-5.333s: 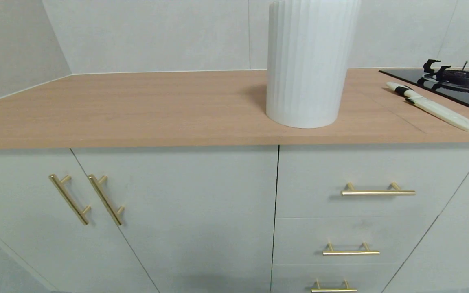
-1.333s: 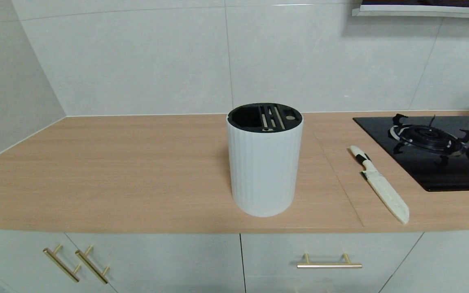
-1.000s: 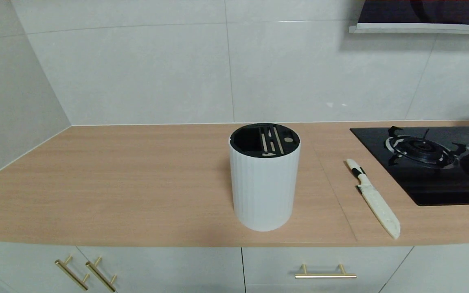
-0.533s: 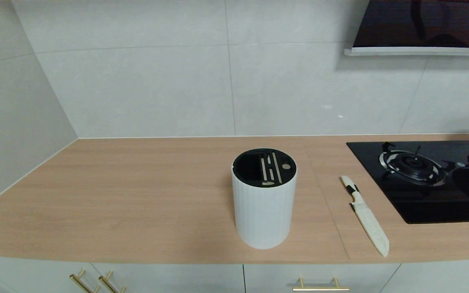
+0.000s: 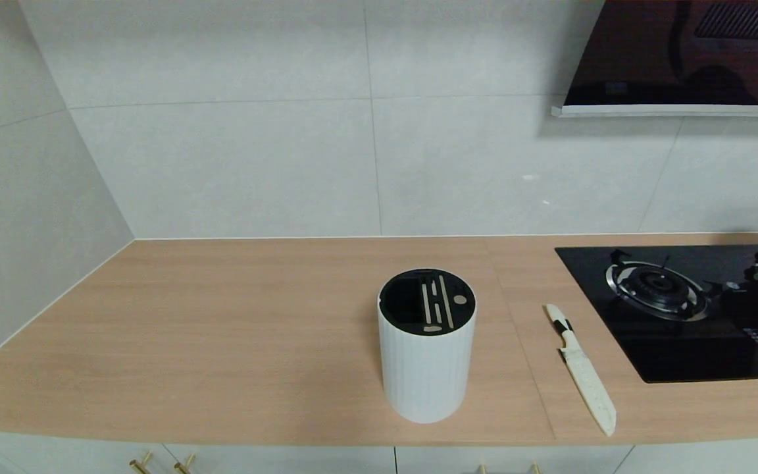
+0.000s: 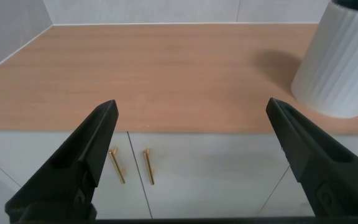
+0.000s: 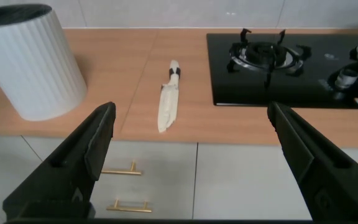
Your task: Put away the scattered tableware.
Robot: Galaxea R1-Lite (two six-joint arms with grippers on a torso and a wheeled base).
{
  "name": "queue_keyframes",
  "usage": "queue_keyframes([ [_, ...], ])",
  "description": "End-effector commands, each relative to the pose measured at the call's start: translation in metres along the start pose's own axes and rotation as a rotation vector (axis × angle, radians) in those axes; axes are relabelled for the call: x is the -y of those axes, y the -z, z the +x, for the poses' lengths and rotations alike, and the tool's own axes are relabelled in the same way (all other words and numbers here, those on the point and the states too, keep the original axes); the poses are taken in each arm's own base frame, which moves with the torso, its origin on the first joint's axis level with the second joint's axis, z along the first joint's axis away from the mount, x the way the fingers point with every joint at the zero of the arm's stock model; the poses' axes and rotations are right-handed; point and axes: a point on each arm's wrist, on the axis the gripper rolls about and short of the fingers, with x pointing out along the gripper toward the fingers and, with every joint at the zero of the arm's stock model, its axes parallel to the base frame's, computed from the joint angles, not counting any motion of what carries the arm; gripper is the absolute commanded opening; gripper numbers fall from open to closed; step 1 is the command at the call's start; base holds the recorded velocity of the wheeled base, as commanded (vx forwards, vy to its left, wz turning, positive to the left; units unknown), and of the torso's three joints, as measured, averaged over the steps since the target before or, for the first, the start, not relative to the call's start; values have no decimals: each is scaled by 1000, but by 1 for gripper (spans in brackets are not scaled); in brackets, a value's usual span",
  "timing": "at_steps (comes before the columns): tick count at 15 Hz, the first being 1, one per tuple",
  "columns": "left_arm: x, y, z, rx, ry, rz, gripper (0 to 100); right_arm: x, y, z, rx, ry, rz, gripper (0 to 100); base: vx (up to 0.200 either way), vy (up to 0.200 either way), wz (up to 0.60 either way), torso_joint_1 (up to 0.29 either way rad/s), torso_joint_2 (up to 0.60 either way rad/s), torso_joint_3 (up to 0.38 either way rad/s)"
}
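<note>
we count one ribbed white holder (image 5: 426,368), one knife (image 5: 580,375) flat on the counter (image 5: 221,329) near it, left gripper (image 6: 191,104) and right gripper (image 7: 190,107) both spread.

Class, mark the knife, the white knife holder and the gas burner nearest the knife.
knife (image 5: 579,370): head view, middle of the blade.
white knife holder (image 5: 426,372): head view, ribbed side wall.
gas burner (image 5: 655,287): head view, centre of the ring.
</note>
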Motion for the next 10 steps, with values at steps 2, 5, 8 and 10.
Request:
queue_keyframes([
  [2, 0, 0, 0, -1, -1, 0, 100, 0, 0, 0, -1, 0, 0, 100, 0, 0, 0, 16, -30, -18],
  [5, 0, 0, 0, -1, -1, 1, 100, 0, 0, 0, -1, 0, 0, 100, 0, 0, 0, 0, 0, 0],
  [8, 0, 0, 0, -1, -1, 0, 100, 0, 0, 0, -1, 0, -1, 100, 0, 0, 0, 0, 0, 0],
  [10, 0, 0, 0, -1, -1, 0, 100, 0, 0, 0, 1, 0, -6, 100, 0, 0, 0, 0, 0, 0],
])
